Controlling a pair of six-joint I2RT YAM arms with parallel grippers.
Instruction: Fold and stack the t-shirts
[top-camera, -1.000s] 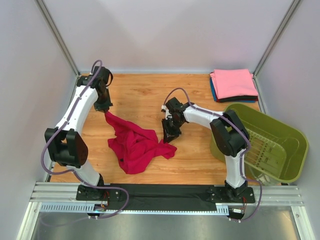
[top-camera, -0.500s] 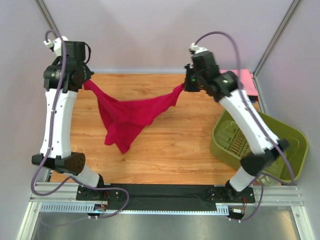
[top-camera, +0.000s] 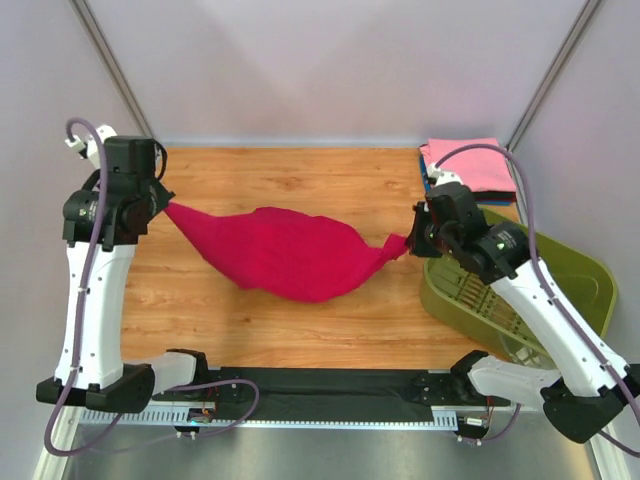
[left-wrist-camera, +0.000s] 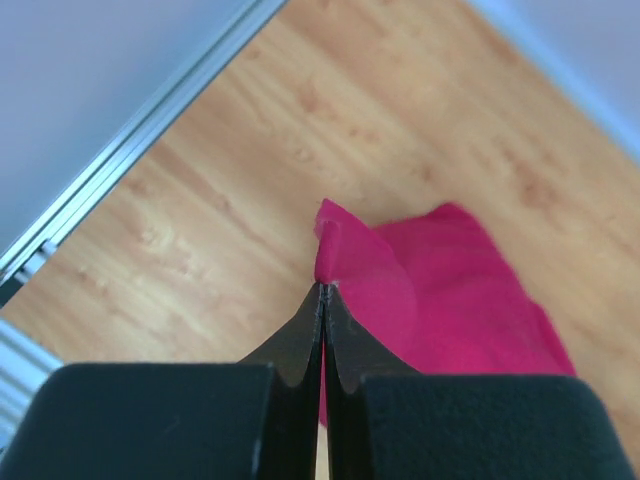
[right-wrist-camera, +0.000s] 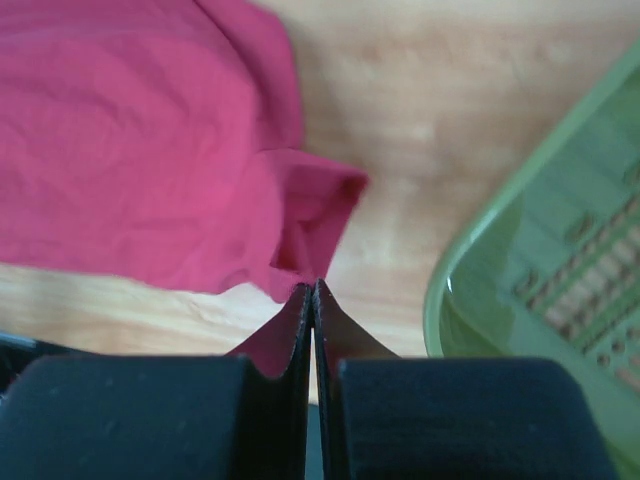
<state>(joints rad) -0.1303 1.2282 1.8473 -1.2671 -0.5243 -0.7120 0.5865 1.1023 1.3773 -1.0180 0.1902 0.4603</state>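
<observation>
Crimson t-shirt (top-camera: 290, 255) stretched between arms over table middle, belly sagging. Left gripper (left-wrist-camera: 322, 292) and right gripper (right-wrist-camera: 313, 290) each clamped tight on a corner. Suggest even tension, level hands, lowering flat, staying off olive basket (top-camera: 585, 290).

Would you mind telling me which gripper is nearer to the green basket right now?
The right gripper: it holds the red t-shirt just beside the rim of the green basket. The left gripper grips the shirt's other end, across the table.
</observation>
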